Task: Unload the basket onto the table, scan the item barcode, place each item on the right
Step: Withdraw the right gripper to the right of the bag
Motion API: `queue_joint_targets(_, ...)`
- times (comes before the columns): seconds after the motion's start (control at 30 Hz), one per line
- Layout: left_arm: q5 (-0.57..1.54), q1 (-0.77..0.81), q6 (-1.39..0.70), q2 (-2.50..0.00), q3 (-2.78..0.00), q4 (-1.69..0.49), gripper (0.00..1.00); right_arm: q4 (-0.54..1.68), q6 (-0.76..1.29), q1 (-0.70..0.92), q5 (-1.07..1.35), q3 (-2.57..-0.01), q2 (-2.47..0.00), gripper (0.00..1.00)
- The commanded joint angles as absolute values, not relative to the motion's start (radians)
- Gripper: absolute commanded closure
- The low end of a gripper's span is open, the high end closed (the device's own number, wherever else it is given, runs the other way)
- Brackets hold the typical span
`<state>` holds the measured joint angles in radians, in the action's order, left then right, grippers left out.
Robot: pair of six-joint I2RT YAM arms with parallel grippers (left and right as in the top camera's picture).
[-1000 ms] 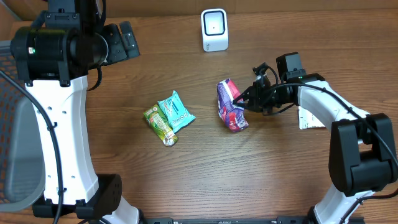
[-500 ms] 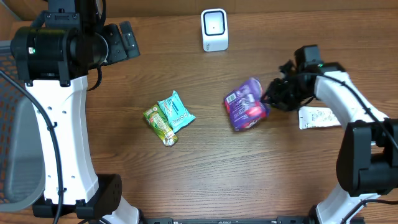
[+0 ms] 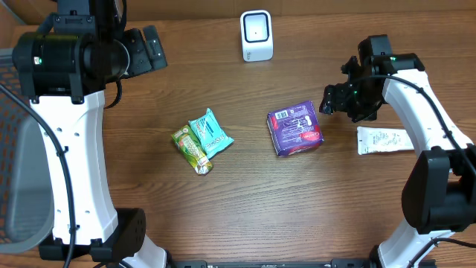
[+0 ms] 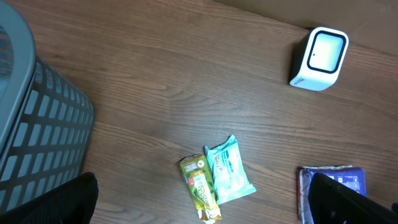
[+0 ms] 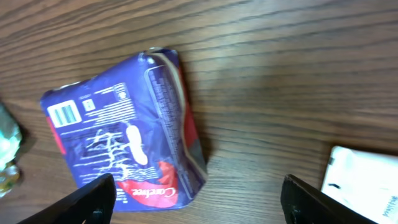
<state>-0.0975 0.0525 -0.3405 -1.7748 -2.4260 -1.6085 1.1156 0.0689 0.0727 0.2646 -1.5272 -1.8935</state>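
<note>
One purple packet [image 3: 295,128] lies flat on the tabletop [image 3: 297,201], barcode [image 5: 64,114] facing up. The right pincer [image 3: 331,103] hangs wide open just beside it, holding nothing. It should grip an edge, keep the barcode bare, then turn it toward the scanner [image 3: 256,35].

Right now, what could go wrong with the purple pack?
The pack lies flat, its barcode facing up, far from the scanner, so it may not scan. The open right pincer hangs close beside it and could nudge it, or the white packet, when reaching in.
</note>
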Motion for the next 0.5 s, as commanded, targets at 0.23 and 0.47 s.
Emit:
queue_joint_targets(0.23, -0.092, 0.053, -0.352, -1.773, -2.424, -1.608, 0.0, 1.041, -0.073, 0.076, 0.47, -1.459, -1.959, 0.13)
queue_joint_targets(0.47, -0.092, 0.053, -0.352, -1.773, -2.424, -1.608, 0.0, 1.012, -0.137, 0.076, 0.496, -1.414, -1.978, 0.13)
